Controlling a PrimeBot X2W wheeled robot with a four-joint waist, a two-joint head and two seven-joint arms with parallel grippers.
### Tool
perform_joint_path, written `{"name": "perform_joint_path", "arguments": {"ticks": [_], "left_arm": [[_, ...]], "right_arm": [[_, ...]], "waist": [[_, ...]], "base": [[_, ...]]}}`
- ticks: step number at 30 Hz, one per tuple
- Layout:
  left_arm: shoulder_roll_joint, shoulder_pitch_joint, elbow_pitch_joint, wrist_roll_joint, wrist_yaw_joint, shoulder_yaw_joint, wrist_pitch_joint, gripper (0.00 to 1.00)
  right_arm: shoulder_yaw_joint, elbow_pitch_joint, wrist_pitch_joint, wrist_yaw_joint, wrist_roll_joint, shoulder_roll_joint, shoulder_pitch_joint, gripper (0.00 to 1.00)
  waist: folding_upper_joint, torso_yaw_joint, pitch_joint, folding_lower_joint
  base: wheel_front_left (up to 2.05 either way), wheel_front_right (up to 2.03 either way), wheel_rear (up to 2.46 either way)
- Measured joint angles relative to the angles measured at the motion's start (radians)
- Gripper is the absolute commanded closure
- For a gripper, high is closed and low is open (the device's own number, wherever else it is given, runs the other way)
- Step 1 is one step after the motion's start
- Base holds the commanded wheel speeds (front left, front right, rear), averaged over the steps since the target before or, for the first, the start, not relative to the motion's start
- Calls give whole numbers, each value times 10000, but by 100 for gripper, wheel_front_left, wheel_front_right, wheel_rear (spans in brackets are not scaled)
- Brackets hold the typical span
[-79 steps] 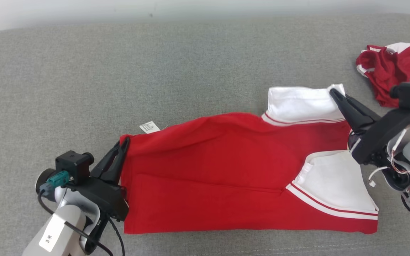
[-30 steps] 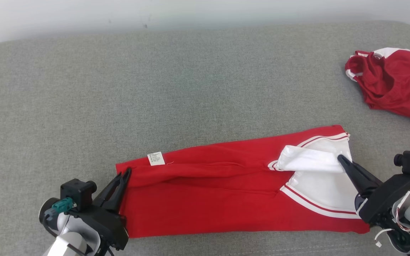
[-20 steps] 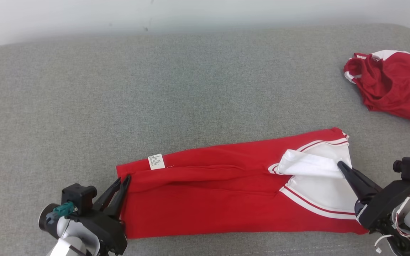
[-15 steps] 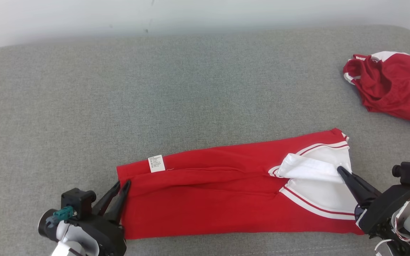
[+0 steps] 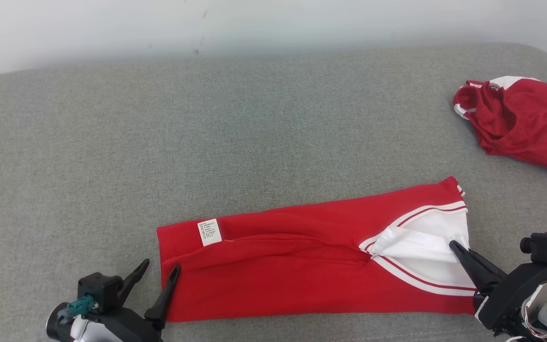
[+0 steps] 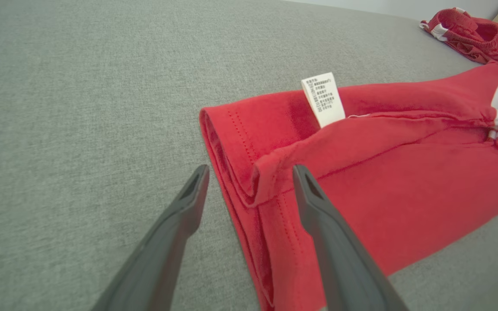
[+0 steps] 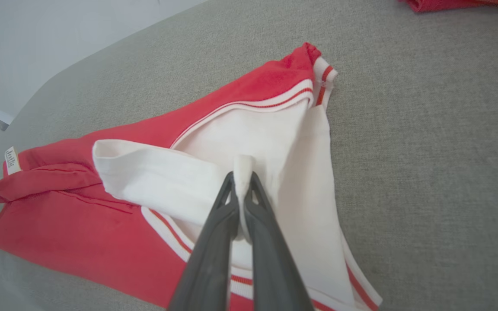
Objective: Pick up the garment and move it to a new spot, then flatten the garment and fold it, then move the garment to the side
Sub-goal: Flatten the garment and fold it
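Note:
The garment (image 5: 302,266), red with white sleeves, lies folded into a long band near the front of the grey surface, its white label (image 5: 209,232) facing up at the left end. My left gripper (image 5: 162,267) stands open at that end. In the left wrist view the doubled hem (image 6: 249,190) lies between the spread fingers of the left gripper (image 6: 251,172). My right gripper (image 5: 454,245) is shut on a fold of the white sleeve (image 5: 420,240) at the right end. The right wrist view shows the right gripper (image 7: 242,175) pinching that white cloth of the garment (image 7: 80,233).
A second red and white garment (image 5: 520,118) lies crumpled at the far right of the grey cushioned surface (image 5: 207,142). A pale wall (image 5: 273,23) runs behind it. The cushion's front edge is close under both grippers.
Both grippers drew the garment's far edge toward the front, folding it into a narrower band. My left gripper then opened and released the hem. The right stays shut on the sleeve.

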Motion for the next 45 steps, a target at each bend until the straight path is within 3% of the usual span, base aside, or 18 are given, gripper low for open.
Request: {"name": "perform_joint_path", "arguments": {"ticks": [1,2,3,22,34,39,45], "left_arm": [[8,12,-13,-31,0,52,0,0],[13,25,-38,-75,0,84,0,0],[12,59,-75,-77,4,115,-2,0],[6,658,-968,-90,393,656,-8,0],[-8,1135,-2433,44,1112,1423,-12,0],[-56,1293,-2798,121,1289,1561,-12,0],[-205,1862,-3225,69,1818,2282,-12,0]], "right_arm": [[0,12,0,0,0,0,0,50],[0,23,0,0,0,0,0,5],[0,31,0,0,0,0,2,0],[-679,357,-6,0,234,-6,573,0],[-3049,351,-8,-6,291,255,854,0],[-4146,334,-8,-330,282,671,1258,0],[-5218,253,-8,-686,-35,1208,1635,0]], "waist": [[0,2,-9,0],[0,4,-16,0],[0,7,-23,0],[0,-8,-182,0],[0,-165,-420,0],[0,-222,-492,1],[0,-321,-618,1]], "base": [[0,0,0],[0,0,0],[0,0,0],[0,0,0],[0,0,0],[0,0,0],[0,0,0]]}}
